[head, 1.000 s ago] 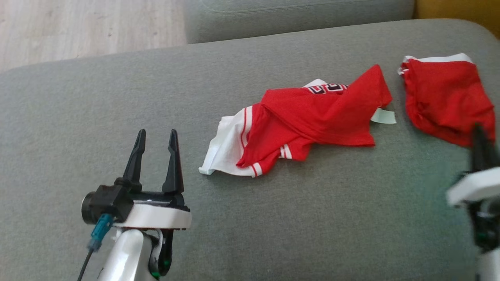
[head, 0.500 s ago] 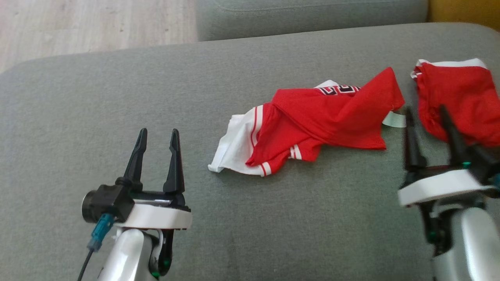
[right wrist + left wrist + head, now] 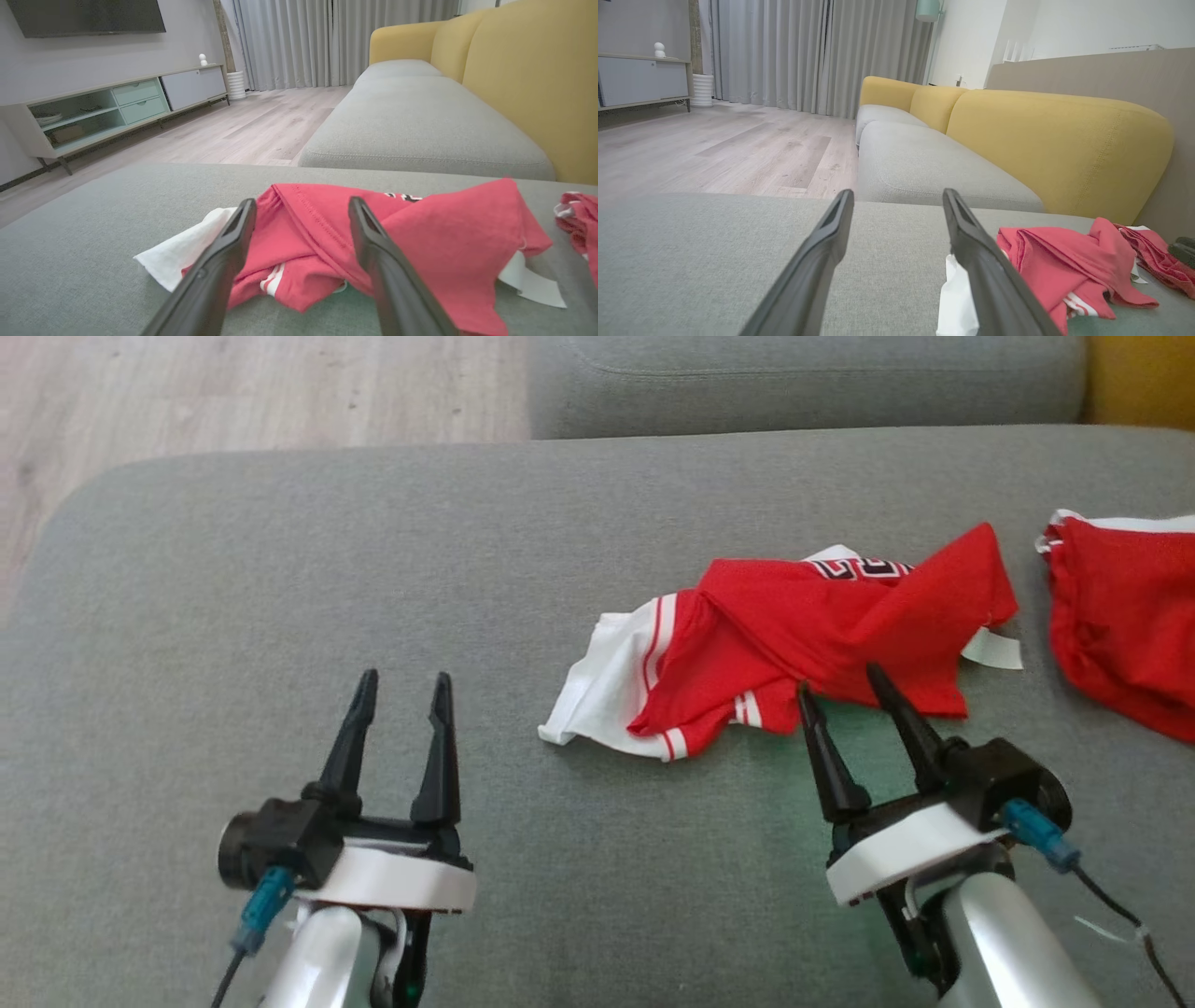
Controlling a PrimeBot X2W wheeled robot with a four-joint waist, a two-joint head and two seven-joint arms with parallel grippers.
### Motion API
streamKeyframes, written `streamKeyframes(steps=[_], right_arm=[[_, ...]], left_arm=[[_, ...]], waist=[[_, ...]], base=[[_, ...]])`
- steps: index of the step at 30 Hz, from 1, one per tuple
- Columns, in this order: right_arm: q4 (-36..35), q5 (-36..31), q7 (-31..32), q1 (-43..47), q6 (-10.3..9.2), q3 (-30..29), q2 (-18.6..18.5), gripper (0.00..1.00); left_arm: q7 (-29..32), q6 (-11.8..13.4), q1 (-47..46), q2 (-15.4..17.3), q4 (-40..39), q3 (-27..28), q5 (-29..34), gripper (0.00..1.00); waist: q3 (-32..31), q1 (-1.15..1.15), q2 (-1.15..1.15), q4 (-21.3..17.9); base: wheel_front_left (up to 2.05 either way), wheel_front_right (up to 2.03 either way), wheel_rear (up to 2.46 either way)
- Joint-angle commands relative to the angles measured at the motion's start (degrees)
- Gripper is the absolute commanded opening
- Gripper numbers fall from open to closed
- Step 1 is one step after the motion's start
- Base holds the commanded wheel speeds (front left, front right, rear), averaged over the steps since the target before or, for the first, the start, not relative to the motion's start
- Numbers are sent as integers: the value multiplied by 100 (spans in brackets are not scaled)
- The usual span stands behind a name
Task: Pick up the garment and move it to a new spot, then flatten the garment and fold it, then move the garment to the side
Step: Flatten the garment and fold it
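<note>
Holds right hand (image 3: 837, 679) wide and empty, just short of the crumpled red garment (image 3: 822, 616) lying straight ahead, apparently lined up for the pickup. Parks left hand (image 3: 404, 676) wide too, garment off to its right.

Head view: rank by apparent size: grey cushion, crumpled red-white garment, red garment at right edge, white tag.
1. grey cushion
2. crumpled red-white garment
3. red garment at right edge, cut off by the frame, so its full size is unsure
4. white tag
</note>
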Motion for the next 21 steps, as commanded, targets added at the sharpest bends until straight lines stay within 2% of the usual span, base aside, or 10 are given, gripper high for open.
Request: streamKeyframes(steps=[1, 7, 12, 21], right_arm=[[-112, -6, -112, -119, -4, 142, 49, 100], [66, -123, -81, -341, -4, 158, 54, 100], [323, -492, 258, -780, -4, 126, -1, 100], [1621, -1643, 1028, -1937, -4, 111, -462, 100]], left_arm=[[-28, 18, -145, 20, -154, 133, -3, 100], [-28, 45, -152, 20, -159, 84, -27, 100], [-28, 67, -190, 20, -182, -17, -87, 100], [-28, 106, -412, 20, -128, -330, -280, 100]], waist=[[-3, 0, 0, 75], [26, 0, 0, 257], [181, 0, 0, 420], [533, 0, 0, 824]], base=[[0, 0, 0], [0, 0, 0], [0, 0, 0], [0, 0, 0]])
